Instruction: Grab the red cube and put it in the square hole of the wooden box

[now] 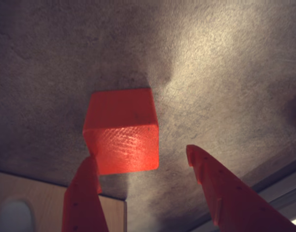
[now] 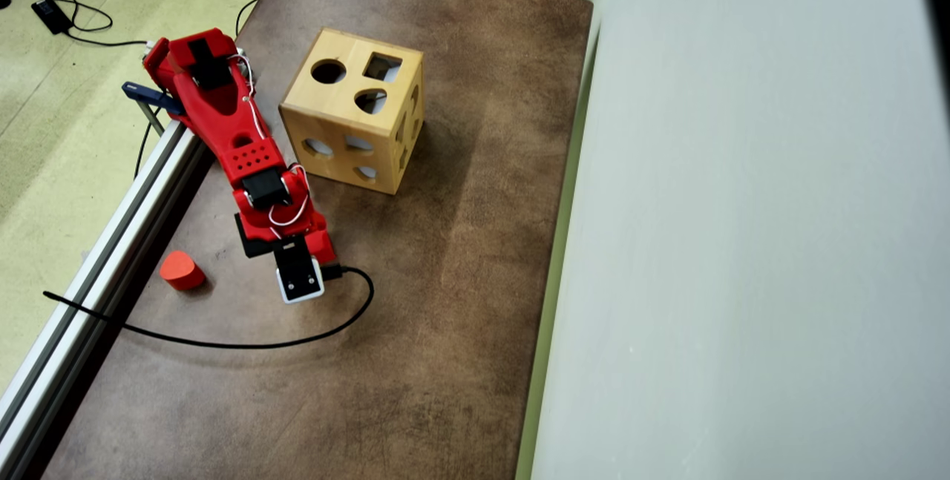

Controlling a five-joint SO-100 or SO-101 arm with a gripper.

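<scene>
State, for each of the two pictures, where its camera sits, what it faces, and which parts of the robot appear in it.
Wrist view: rides on the arm, faces down at the mat; the open gripper straddles the red cube.
Overhead view: fixed above, facing down on the wooden box, the square hole and the whole red arm.
Shared: the brown mat; the cube is hidden overhead.

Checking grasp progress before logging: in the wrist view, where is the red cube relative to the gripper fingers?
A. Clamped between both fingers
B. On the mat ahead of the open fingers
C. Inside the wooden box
B: the red cube sits on the mat and the gripper is spread open.
</scene>
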